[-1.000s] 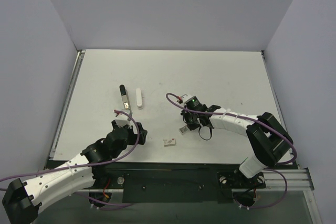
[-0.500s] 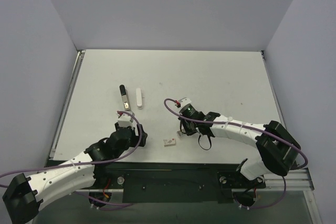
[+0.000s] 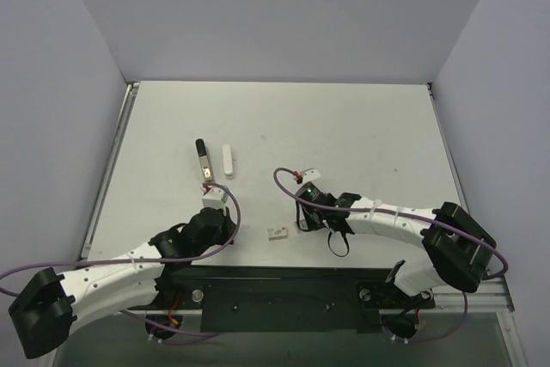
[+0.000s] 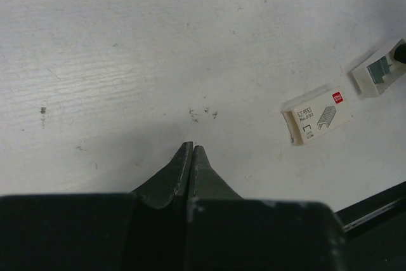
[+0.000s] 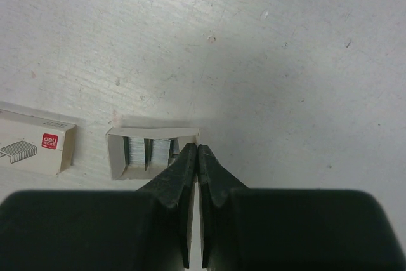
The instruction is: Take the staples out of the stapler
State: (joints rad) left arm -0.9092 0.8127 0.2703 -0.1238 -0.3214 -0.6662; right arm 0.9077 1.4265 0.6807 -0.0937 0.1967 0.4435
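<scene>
Left wrist view: the left claw (image 4: 191, 148) had just pressed together, empty, over the tabletop (image 4: 127, 42); the right claw (image 5: 197, 148) stayed closed. The stapler (image 3: 203, 160) lay ungripped farther away.

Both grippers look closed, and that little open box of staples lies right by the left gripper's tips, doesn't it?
Not quite: the open box of staples lies by the right gripper's tips, as the right wrist view shows. Both grippers, the left gripper included, are closed.
</scene>
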